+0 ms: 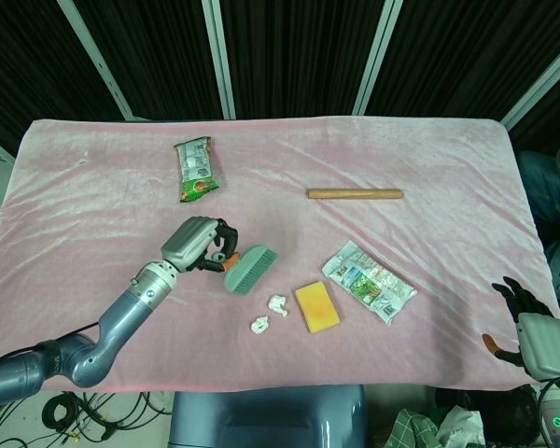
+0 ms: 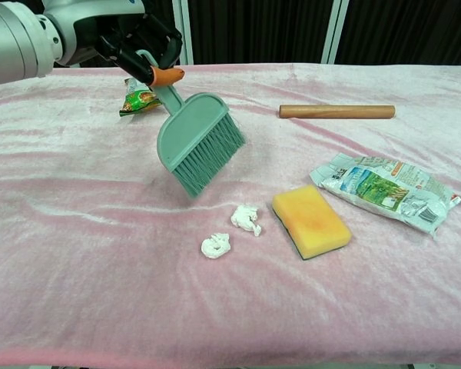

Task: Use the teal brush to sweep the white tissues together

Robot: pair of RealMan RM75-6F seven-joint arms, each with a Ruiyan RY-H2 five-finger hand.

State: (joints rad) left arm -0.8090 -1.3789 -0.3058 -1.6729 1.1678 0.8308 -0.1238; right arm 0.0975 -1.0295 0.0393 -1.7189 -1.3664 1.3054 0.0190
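My left hand (image 2: 131,42) fingers clamped on teal brush (image 2: 197,146) handle, bristles just above white tissues (image 2: 246,218), right hand (image 1: 527,322) fingers apart at desk corner

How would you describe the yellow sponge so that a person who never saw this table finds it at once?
Look at the pink cloth covering the table and go to its near half, a little right of the middle. There, between two small white tissues and a crumpled silver-green packet, lies the yellow sponge. It is the only flat, bright yellow block on the table.
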